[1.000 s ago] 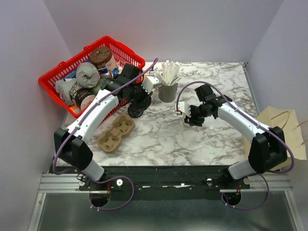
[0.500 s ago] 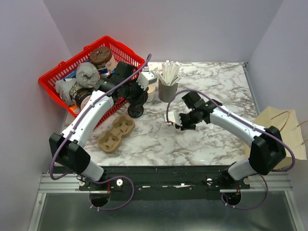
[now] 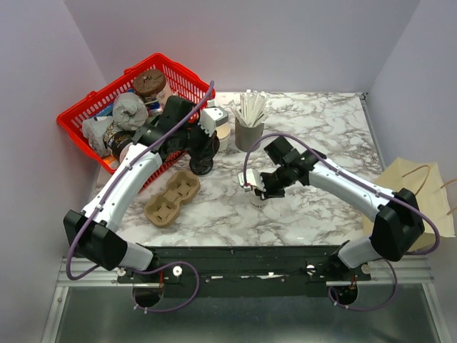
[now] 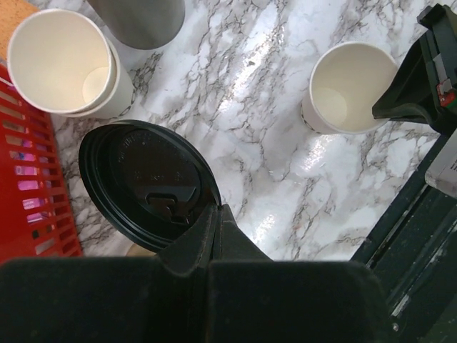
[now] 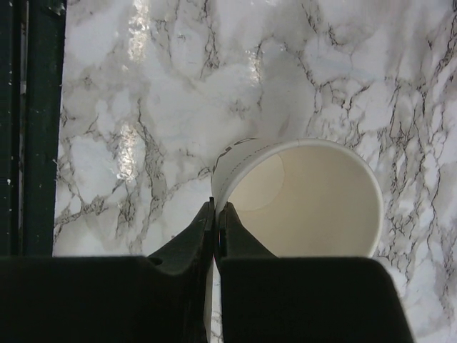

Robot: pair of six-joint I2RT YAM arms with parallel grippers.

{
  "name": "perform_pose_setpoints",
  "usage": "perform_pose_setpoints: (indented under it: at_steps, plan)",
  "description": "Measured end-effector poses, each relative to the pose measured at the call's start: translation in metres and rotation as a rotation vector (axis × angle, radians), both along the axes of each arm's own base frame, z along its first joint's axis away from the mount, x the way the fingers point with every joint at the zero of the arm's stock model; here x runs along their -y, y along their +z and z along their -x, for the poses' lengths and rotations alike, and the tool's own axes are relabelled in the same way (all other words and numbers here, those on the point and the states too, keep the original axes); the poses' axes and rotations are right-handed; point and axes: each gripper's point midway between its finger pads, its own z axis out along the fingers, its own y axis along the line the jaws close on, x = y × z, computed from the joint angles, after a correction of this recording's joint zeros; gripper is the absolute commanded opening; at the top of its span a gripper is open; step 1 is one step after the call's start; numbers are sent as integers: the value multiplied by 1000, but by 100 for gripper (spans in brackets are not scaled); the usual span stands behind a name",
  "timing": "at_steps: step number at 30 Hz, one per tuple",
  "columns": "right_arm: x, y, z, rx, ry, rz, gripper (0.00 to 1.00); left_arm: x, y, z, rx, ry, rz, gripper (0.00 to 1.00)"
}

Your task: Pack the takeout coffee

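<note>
A cream-white paper cup [image 3: 260,198] with no lid on it is low over the marble table, in front of centre. My right gripper [image 3: 257,190] is shut on its rim; in the right wrist view the fingers pinch the cup wall [image 5: 307,200] at the gripper [image 5: 216,209]. The cup is empty and slightly tilted. My left gripper [image 3: 203,160] is shut on the edge of a round black plastic lid [image 3: 201,168], held well above the table near the basket. In the left wrist view the lid [image 4: 146,182] sticks out from the gripper [image 4: 214,211], and the open cup [image 4: 348,87] shows at upper right.
A stack of cream paper cups [image 3: 223,133] and a grey cup of white sticks [image 3: 249,133] stand at the back centre. A red basket [image 3: 78,114] of items sits back left. A cardboard cup carrier [image 3: 171,197] lies front left. A brown paper bag [image 3: 418,187] lies at the right edge.
My right arm has carried the paper cup left and nearer, toward the table's centre. My left arm has shifted a little, still holding the black lid.
</note>
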Motion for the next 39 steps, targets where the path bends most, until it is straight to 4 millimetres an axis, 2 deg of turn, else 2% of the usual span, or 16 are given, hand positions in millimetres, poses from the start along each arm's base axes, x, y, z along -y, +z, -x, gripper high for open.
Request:
perform_pose_setpoints:
  at_steps: [3,4,6,7,10,16,19,20,23,25,27,29,34,39]
  plan:
    - [-5,4,7,-17,7,-25,27,3,-6,6,-40,11,40,0]
    - [-6,6,9,-22,7,-33,35,5,-8,8,-49,11,55,0]
    - [-7,8,15,-34,10,-45,46,8,-12,14,-75,13,88,0]
    - [-7,9,17,-39,10,-49,57,9,-13,16,-80,12,101,0]
    - [-7,13,20,-39,4,-63,65,16,-8,23,-91,-3,163,0]
    - [-2,41,27,8,-22,-122,66,37,9,30,-107,-67,310,0]
    - [5,74,24,32,-128,-209,68,50,14,36,-132,-109,402,0]
    - [9,85,18,28,-189,-243,67,55,15,41,-153,-125,445,0]
    - [33,118,-17,-37,-466,-356,67,70,20,46,-191,-157,555,0]
    - [50,131,-41,-113,-630,-428,67,78,23,49,-211,-178,611,0]
    - [63,134,-57,-204,-740,-490,68,86,26,50,-228,-196,659,0]
    - [68,128,-64,-310,-815,-540,70,92,28,51,-248,-209,703,0]
    - [55,109,-45,-522,-825,-586,72,105,24,62,-310,-253,772,0]
    - [49,101,-35,-603,-803,-606,72,115,15,82,-370,-299,808,0]
